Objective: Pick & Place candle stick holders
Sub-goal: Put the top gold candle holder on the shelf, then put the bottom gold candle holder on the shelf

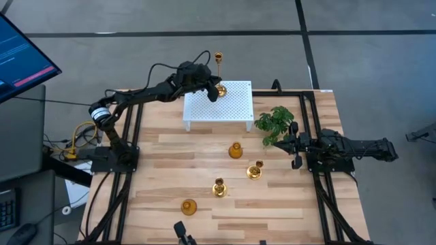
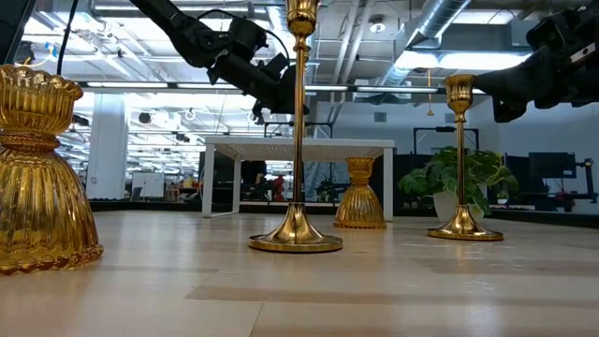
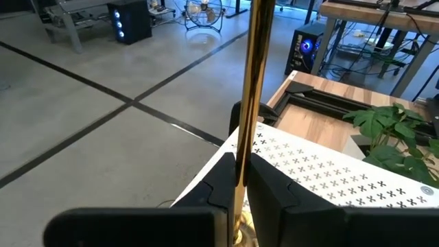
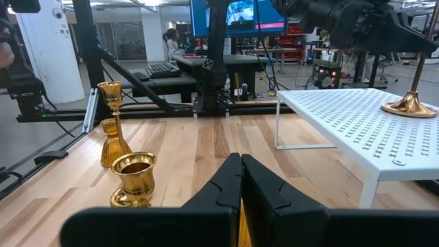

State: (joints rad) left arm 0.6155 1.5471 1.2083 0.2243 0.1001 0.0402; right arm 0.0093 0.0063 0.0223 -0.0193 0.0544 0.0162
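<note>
A tall gold candle stick holder (image 1: 219, 60) stands on the white perforated stand (image 1: 231, 109), near its far edge. My left gripper (image 1: 216, 92) is shut on its thin stem (image 3: 257, 68). Four more gold holders stand on the wooden table: a short bulbous one (image 1: 235, 150), two tall ones (image 1: 255, 170) (image 1: 219, 187), and a second bulbous one (image 1: 189, 207). My right gripper (image 1: 296, 146) is shut and empty at the table's right side, beside the green plant (image 1: 276, 122). My left gripper pinches the holder's thin stem low down (image 3: 240, 161), a little above the round base (image 4: 410, 104), between its two fingers. The fingers come from the table's left, slanting down, across the stem. The holder stands about upright with its base on the stand's top.
The plant stands just right of the stand. Dark rails (image 1: 129, 163) run along the table's left and right sides. In the low view the nearest bulbous holder (image 2: 37, 178) and a tall one (image 2: 298, 122) stand close to the camera. A monitor (image 1: 20, 54) stands off the table's left.
</note>
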